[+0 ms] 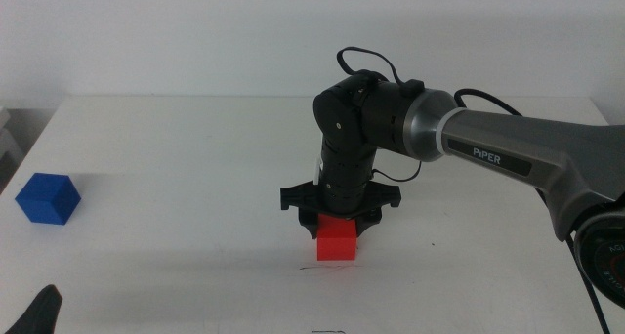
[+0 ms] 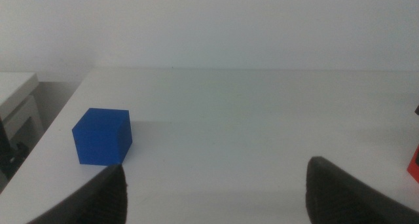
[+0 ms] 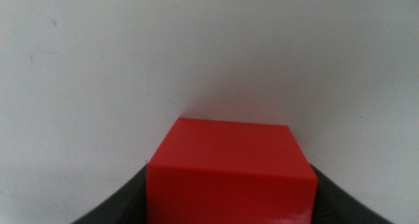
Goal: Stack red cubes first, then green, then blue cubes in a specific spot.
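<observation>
The red cube (image 1: 338, 240) (image 3: 229, 168) stands on the white table near the middle, just behind a short thin dark line marking the specific spot (image 1: 311, 269). My right gripper (image 1: 338, 220) (image 3: 229, 214) reaches straight down over the cube, a dark jaw pressed against each side, shut on it. Far to the left lies the blue cube (image 1: 47, 198) (image 2: 103, 137), close to the table's left edge. My left gripper (image 1: 39, 313) (image 2: 216, 198) waits at the bottom left corner, open and empty, facing the blue cube. The green cube is out of view.
The right arm (image 1: 508, 153) stretches in from the right edge over the table. A sliver of the red cube (image 2: 414, 164) shows at the side of the left wrist view. Another faint dark mark (image 1: 327, 331) lies at the table's front edge.
</observation>
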Robot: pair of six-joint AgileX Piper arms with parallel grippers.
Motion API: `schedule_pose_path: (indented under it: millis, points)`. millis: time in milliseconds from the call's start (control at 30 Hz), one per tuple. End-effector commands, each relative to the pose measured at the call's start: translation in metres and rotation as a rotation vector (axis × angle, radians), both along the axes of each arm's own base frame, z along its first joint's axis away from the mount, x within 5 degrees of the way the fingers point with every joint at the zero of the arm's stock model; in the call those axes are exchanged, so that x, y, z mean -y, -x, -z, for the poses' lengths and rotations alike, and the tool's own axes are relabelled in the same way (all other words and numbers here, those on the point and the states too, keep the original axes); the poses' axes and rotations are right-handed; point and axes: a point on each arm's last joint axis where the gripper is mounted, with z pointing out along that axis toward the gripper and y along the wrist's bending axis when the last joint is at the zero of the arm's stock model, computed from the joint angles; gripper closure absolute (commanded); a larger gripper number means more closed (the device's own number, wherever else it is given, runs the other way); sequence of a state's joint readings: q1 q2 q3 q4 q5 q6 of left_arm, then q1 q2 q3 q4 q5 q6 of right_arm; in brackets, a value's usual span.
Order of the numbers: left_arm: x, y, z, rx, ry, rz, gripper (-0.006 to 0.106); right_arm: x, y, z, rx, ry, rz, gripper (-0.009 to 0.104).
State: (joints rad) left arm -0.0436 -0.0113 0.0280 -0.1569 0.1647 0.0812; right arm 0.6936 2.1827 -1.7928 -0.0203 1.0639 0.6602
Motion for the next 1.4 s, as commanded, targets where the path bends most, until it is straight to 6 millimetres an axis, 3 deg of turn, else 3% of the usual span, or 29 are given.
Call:
schedule_pose_path:
  millis: [0, 200, 433, 567, 800, 867, 1133, 1367]
  points:
    - [-0.001, 0.002, -0.009, 0.1, 0.019, -0.008, 0.007, 0.0, 0.0, -0.032, 0.077, -0.048, -0.007, 0.043]
    - [-0.001, 0.002, -0.009, 0.1, 0.019, -0.008, 0.007, 0.001, 0.0, -0.035, 0.084, -0.046, -0.016, 0.017]
    - [-0.001, 0.002, -0.009, 0.1, 0.019, -0.008, 0.007, 0.008, 0.006, -0.057, 0.097, -0.046, -0.032, 0.013]
    - [-0.001, 0.002, -0.009, 0.1, 0.019, -0.008, 0.007, 0.017, 0.014, -0.082, 0.121, -0.035, -0.041, 0.013]
    - [-0.001, 0.002, -0.009, 0.1, 0.019, -0.008, 0.007, 0.04, 0.034, -0.145, 0.256, -0.054, -0.096, 0.013]
    - [-0.001, 0.002, -0.009, 0.1, 0.019, -0.008, 0.007, 0.055, 0.038, -0.162, 0.273, -0.048, -0.11, 0.013]
    - [-0.001, 0.002, -0.009, 0.1, 0.019, -0.008, 0.007, 0.158, 0.039, -0.223, 0.36, -0.029, -0.019, 0.013]
    - [-0.001, 0.002, -0.009, 0.1, 0.019, -0.008, 0.007, 0.234, 0.054, -0.253, 0.437, -0.061, 0.084, 0.013]
